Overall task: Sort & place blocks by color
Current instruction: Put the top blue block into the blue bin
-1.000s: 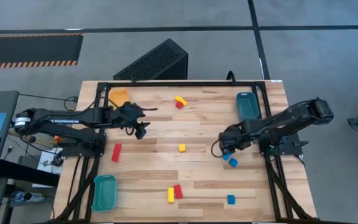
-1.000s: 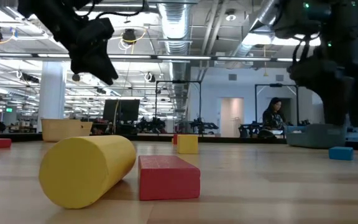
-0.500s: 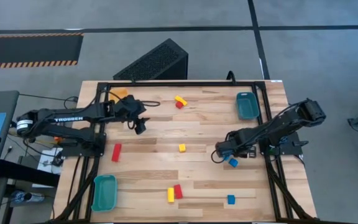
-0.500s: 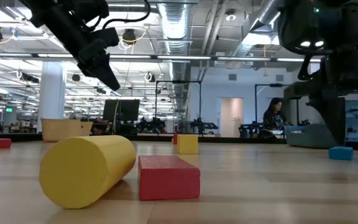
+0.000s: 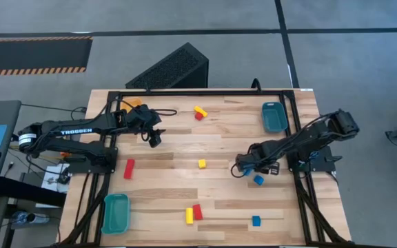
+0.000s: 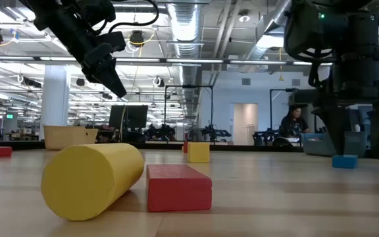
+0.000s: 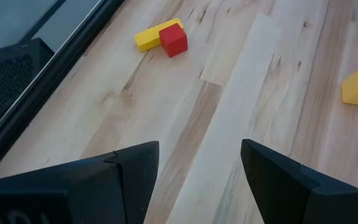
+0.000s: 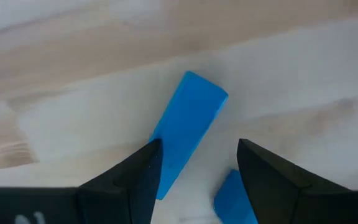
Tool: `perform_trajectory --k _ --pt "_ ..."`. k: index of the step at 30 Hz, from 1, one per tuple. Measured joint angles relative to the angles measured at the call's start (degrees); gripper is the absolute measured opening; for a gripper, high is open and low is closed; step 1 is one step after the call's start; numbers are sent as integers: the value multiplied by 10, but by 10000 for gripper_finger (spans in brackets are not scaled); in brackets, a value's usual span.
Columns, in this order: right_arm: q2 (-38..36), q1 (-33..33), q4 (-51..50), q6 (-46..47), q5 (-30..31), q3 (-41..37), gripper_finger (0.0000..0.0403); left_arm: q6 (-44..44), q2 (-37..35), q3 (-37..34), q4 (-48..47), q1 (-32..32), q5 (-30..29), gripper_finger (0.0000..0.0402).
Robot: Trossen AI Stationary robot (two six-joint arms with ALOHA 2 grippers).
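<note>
Right gripper (image 8: 194,171) is low over the surface (image 5: 171,165) at its right side, jaws apart around a blue bar (image 8: 188,130) that lies flat, with a second blue block (image 5: 258,180) just beside it. Left gripper (image 5: 154,140) hangs above the far-left part, jaws apart and empty. Red and yellow blocks (image 5: 199,112) lie scattered elsewhere.

Even, bright light from ceiling strips (image 6: 196,60) — soft shadows only. The table (image 5: 226,155) shows some glare. Low view: the near yellow cylinder (image 6: 92,179) looks slightly soft. Right wrist view — the blue block (image 8: 188,130) blurs, wood washed pale.
</note>
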Motion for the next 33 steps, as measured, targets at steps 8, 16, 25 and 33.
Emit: perform_trajectory --k 8,16,25,33 --pt "-52 -6 13 -133 21 0 234 -15 0 0 0 0 9 219" --pt "-78 -2 52 -566 20 1 234 39 0 0 151 0 9 219" --pt "-15 -33 -108 -952 -10 134 234 -67 22 1 360 -30 39 219" --pt "46 -57 -87 -1219 -3 151 234 -100 101 9 384 -105 12 219"
